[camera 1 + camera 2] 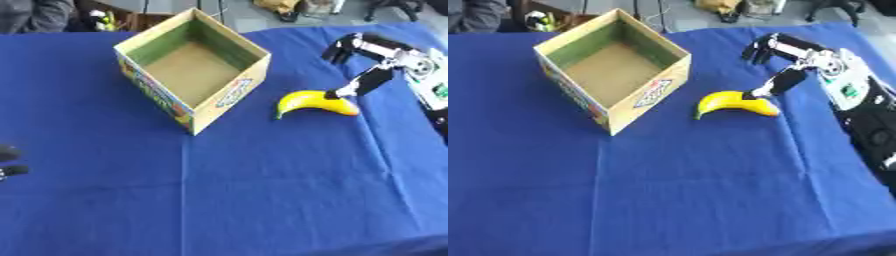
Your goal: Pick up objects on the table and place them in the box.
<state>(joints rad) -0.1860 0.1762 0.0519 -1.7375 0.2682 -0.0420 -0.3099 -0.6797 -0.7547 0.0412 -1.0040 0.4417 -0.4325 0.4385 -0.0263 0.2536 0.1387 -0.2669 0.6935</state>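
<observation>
A yellow banana point(312, 102) lies on the blue tablecloth, just right of an open cardboard box point(193, 67) whose inside is empty. My right hand point(378, 56) reaches in from the right, above the banana's right end. Its thumb tip point(335, 93) is close to that end while the fingers point(343, 47) stay spread higher up, so the hand is open and holds nothing. Only the fingertips of my left hand point(9, 162) show at the left edge, low on the cloth.
The blue cloth point(262, 190) covers the whole table, with wide bare room in front of the box and banana. Clutter and a seated person sit beyond the far edge.
</observation>
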